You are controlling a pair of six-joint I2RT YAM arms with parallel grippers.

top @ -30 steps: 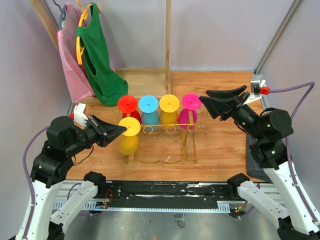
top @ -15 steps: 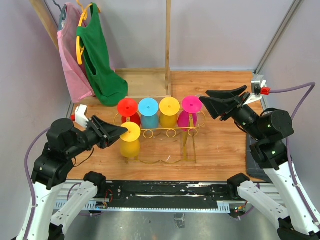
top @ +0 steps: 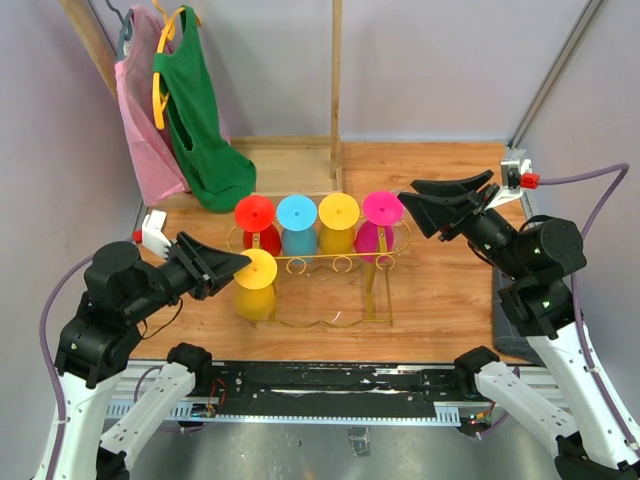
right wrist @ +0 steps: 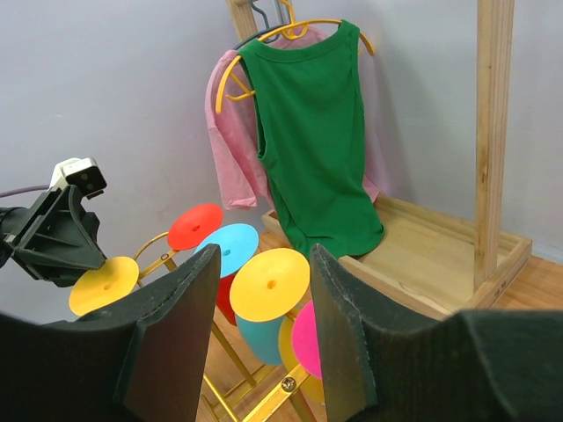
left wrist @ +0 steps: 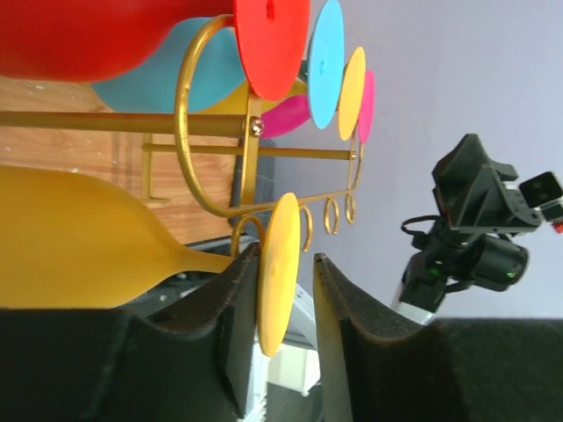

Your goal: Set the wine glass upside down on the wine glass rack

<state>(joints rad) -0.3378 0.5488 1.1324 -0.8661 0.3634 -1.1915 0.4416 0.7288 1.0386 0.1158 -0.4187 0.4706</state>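
L hand (left wrist: 283, 259) is spread: fingers (left wrist: 230, 343) sit either side of the foot (left wrist: 280, 268) of the glass (top: 255, 290), w/ a visible gap on one side, so it's straddling, not pinching. Glass is upside down at the front-left corner of the rack (top: 320, 263), bowl down, foot up, stem apparently in one of the curled loops on the front rail. Can't tell whether the foot bears on the wire or the bowl rim rests on the desk (top: 440, 290). Why hold at the foot: prob. because that thin disc is the only part that sits above the frame once the stem slots in, so the hand comes in from the side, level w/ the rail, and the bowl hangs below it. Back row, i.e. red (top: 255, 210), blue (top: 297, 208), 2nd yellow (top: 338, 207), pink (top: 383, 204), sits the same way, feet up and bowls under the frame. R hand (top: 408, 196) hovers spread and empty above the rack's right end, near pink but apart from it; prob. parked out of the way, w/ no share in this placement. Judgement: placement looks about done. Next move for the L hand would be to close on the foot of the glass again w/o knocking it, since a nudge could tip the glass out of its loop.
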